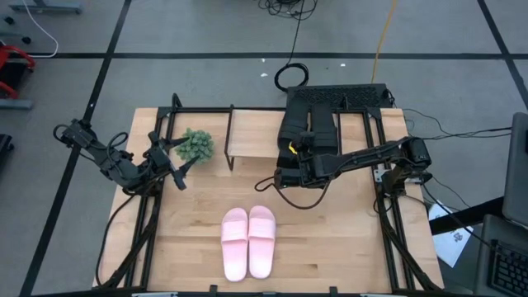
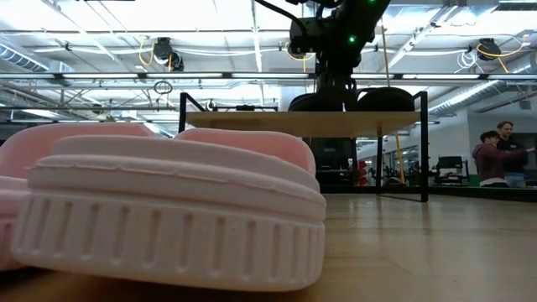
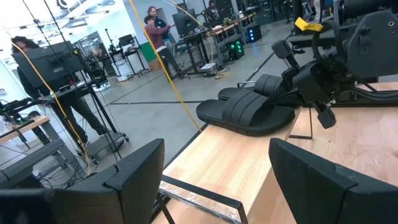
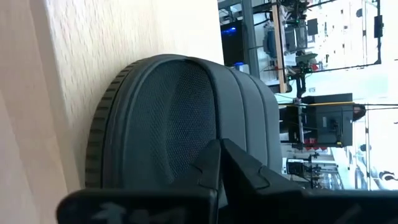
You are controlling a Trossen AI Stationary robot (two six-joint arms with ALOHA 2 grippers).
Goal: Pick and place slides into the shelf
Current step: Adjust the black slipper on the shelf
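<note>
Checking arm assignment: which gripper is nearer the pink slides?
Right. The right gripper is at the black slides just beyond the pink slides; the left gripper waits farther off beside the plant.

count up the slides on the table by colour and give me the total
Light pink foam slide sandals: 2, side by side on the tabletop.
Black ribbed slide sandals: 2, side by side on the light wood shelf.
Total: 4 slides.
</note>
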